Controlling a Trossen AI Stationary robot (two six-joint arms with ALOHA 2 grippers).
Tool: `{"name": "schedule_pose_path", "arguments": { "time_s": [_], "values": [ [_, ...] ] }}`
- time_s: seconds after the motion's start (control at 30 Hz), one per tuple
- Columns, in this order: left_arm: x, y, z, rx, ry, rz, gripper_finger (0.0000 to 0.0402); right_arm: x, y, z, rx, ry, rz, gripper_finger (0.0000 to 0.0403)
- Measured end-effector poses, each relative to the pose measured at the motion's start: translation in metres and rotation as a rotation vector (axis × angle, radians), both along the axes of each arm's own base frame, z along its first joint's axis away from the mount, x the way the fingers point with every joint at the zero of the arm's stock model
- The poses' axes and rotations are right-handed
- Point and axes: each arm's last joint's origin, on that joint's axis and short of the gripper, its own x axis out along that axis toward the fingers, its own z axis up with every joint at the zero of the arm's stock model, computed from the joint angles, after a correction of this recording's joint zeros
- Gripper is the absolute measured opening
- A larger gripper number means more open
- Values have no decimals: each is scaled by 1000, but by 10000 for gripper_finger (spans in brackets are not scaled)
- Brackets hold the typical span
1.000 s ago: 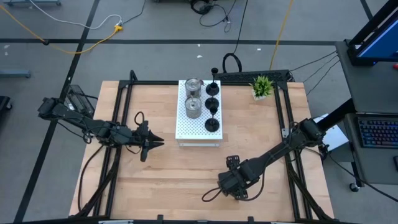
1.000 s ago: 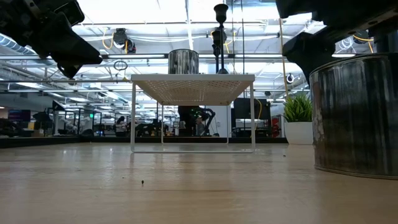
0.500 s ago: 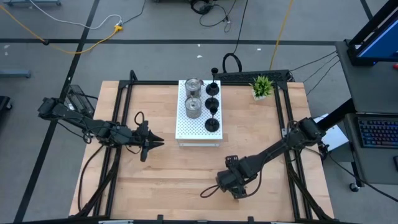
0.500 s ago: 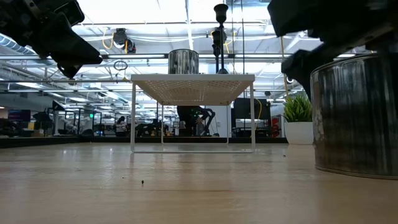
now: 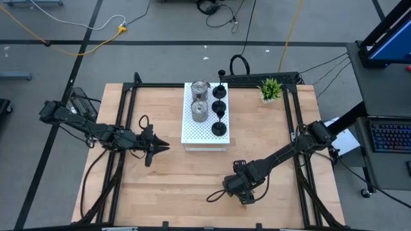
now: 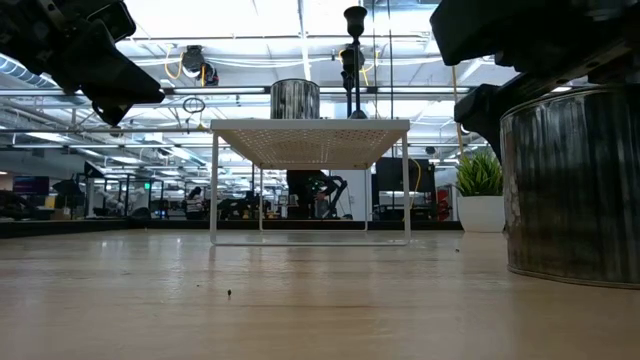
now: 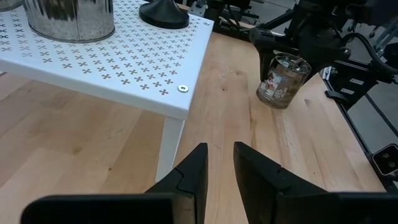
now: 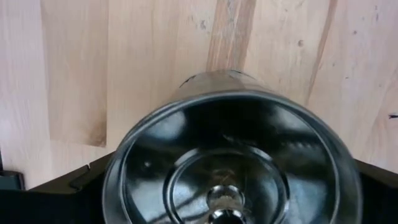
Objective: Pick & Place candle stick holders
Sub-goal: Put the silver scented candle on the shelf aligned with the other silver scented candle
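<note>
One shiny silver candle stick holder (image 6: 570, 180) stands upright with its base on the table near the near edge; it also shows in the left wrist view (image 7: 283, 81). My right gripper (image 5: 239, 187) is above it, open, with one finger at each side of its wall (image 8: 230, 93). Two silver holders (image 5: 200, 99) and several black ones (image 5: 219, 109) stand on the white perforated board (image 5: 205, 136). My left gripper (image 5: 164, 147) hangs part open and empty above the table, left of the board. My right gripper comes at the silver holder from above, pointing down, its fingers (image 8: 68, 186) beside the wall below the rim. I cannot tell whether they touch it. The holder stands upright on the table.
A small green plant (image 5: 270, 88) stands at the table's far right. The white board stands on legs (image 6: 213, 185) at the far middle. Bare wood lies between the board and the near edge (image 5: 180, 186).
My right gripper has gone down and a little toward the table's left edge, closing in around the silver holder. The holder stays standing on the table.
</note>
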Motion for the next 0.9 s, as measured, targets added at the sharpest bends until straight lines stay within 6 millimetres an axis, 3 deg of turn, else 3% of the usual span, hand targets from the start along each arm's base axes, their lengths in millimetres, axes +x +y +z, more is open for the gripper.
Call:
{"name": "schedule_pose_path", "arguments": {
  "time_s": [0.9],
  "values": [
    [0, 0, 0, -4, 0, 1, 81, -1, -1, 0, -8, 13, 7, 400]
  ]
}}
